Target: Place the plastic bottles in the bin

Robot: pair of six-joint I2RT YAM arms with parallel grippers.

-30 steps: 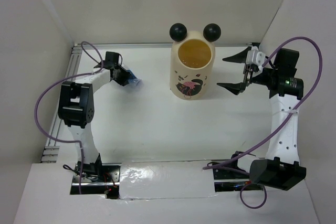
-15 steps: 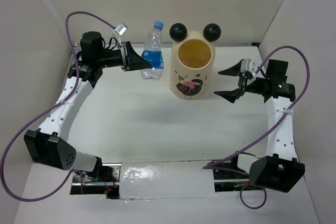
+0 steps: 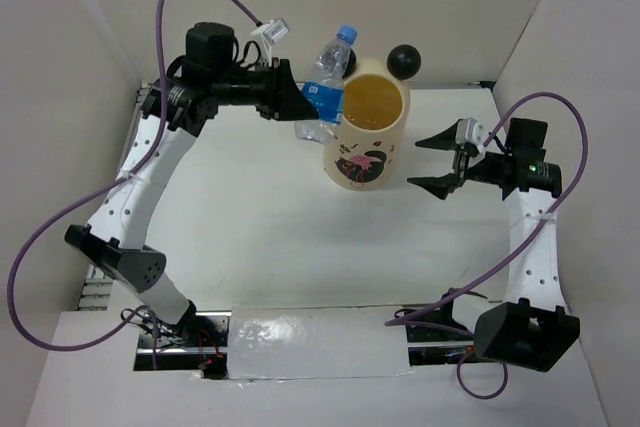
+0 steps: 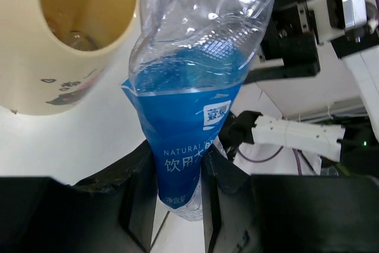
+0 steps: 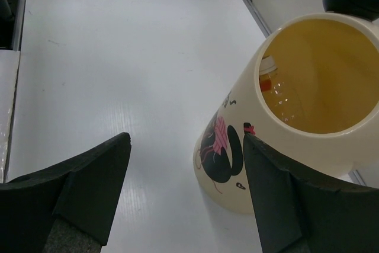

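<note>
Left gripper (image 3: 297, 110) clamped on bottle (image 3: 330, 65) at labelled base; bottle tilted at left rim of bin (image 3: 367, 162). Looks empty: light, thin-walled, crumples, slick; base hold suits. Right gripper (image 3: 435, 159) wide, empty, right of bin.

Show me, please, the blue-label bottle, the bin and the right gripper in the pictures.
blue-label bottle (image 4: 189, 128): left wrist view, on its blue label.
bin (image 3: 362, 162): top external view, on the picture on its side.
right gripper (image 3: 415, 162): top external view, midway between its open fingertips.

Left hand (image 3: 303, 105) clamped (arm raised); right hand (image 3: 417, 161) open.
</note>
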